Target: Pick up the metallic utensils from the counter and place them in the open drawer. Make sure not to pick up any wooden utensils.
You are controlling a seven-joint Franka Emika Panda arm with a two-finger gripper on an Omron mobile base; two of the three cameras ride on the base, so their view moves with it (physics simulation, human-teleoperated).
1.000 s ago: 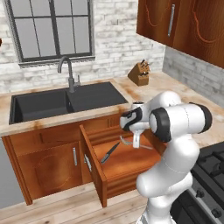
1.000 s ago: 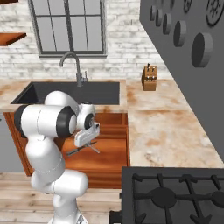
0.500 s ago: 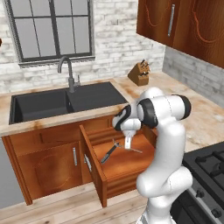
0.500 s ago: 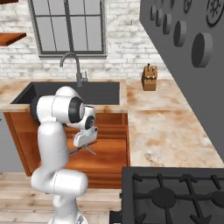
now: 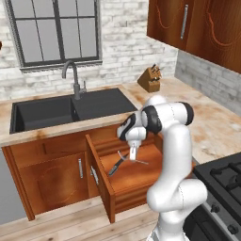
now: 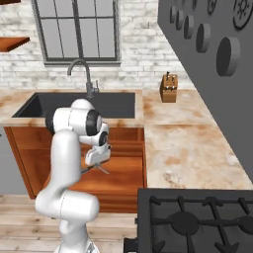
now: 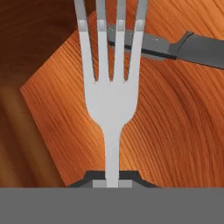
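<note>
From the left base view, your pincer [image 5: 133,153] hangs low over the open drawer [image 5: 134,176], with one knife [image 5: 116,164] already lying on its floor. A thin grey fork [image 5: 136,161] seems to jut from the pincer just beside that knife. Release too high and the fork could bounce or land across the knife.

From the right base view, the pincer [image 6: 98,163] sits inside the drawer [image 6: 121,179] outline, well back from its front edge. The bench [image 6: 183,143] beside it shows no utensils from here.

In the hand view, the pincer [image 7: 112,183] is clamped on the handle of one fork [image 7: 111,103], four tines pointing ahead. The knife [image 7: 175,47] lies just past the tines; pushing further forward risks striking it.
</note>
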